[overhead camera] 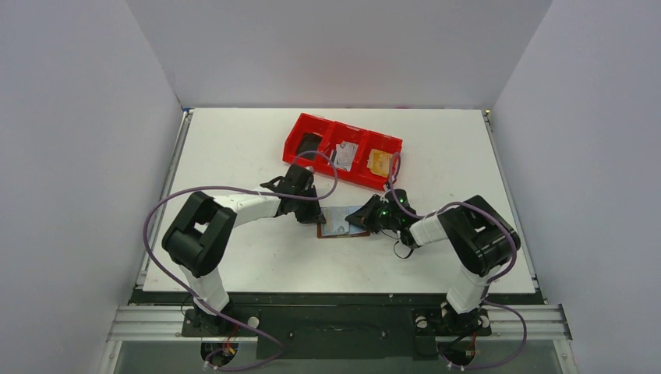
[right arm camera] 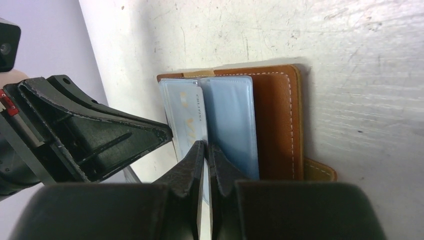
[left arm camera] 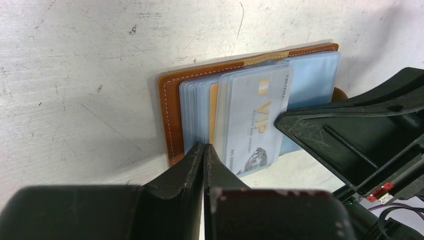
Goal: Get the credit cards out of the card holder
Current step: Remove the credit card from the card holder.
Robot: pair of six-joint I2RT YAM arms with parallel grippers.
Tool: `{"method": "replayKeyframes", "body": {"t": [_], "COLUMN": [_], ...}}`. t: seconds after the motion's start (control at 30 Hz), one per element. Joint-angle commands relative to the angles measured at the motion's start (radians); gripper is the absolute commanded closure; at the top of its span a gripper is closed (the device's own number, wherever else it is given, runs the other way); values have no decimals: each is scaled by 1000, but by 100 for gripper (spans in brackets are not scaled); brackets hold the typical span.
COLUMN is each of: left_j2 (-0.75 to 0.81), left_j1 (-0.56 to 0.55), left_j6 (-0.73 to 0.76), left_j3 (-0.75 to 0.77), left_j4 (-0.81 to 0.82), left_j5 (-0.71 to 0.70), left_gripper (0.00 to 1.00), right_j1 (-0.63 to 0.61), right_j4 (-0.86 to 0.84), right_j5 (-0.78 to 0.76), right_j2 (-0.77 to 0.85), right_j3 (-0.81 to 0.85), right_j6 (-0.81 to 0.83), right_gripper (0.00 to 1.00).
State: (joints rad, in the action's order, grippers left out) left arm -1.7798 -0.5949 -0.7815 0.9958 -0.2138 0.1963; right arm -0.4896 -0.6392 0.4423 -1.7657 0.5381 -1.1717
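Card holder (right arm camera: 275, 115) open; right gripper (right arm camera: 205, 147) pinching light blue card (right arm camera: 187, 115).

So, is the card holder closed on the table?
No, the card holder lies open, its clear sleeves and a VIP card showing.

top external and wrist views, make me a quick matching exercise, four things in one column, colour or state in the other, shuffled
Things:
1 card holder
2 tray
3 top card
4 left gripper

Descriptions:
a red, three compartments
b black, jaws shut
c brown, lying open
d pale, printed VIP

Pairs: 1-c, 2-a, 3-d, 4-b
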Motion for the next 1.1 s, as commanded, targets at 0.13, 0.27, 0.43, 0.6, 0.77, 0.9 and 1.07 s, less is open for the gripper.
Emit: {"method": "replayKeyframes", "body": {"t": [0.13,0.27,0.43,0.6,0.77,0.9,1.07], "left_j2": [-70,-67,-64,-62,-60,-57,-59], "left_j1": [12,12,12,12,12,12,10], "left_j6": [46,47,45,44,44,43,42], "left_j3": [-39,-44,-50,-55,-56,-59,-60], "left_j4": [-118,-118,-113,-107,-105,-104,-102], "left_j5": [-82,-82,-82,-80,-79,-77,-75], "left_gripper": [100,100,100,100,100,100,100], "right_j1": [13,14,13,12,14,14,14], "right_j4": [103,94,51,-28,-73,-103,-135], "right_j5": [-76,-73,-39,1,9,16,24], "right_j2": [58,66,55,25,7,-5,-18], "right_j3": [-34,-45,-49,-61,-70,-72,-73], "right_j6": [99,100,83,31,3,-15,-30], "right_gripper": [100,98,95,89,87,87,86]}}
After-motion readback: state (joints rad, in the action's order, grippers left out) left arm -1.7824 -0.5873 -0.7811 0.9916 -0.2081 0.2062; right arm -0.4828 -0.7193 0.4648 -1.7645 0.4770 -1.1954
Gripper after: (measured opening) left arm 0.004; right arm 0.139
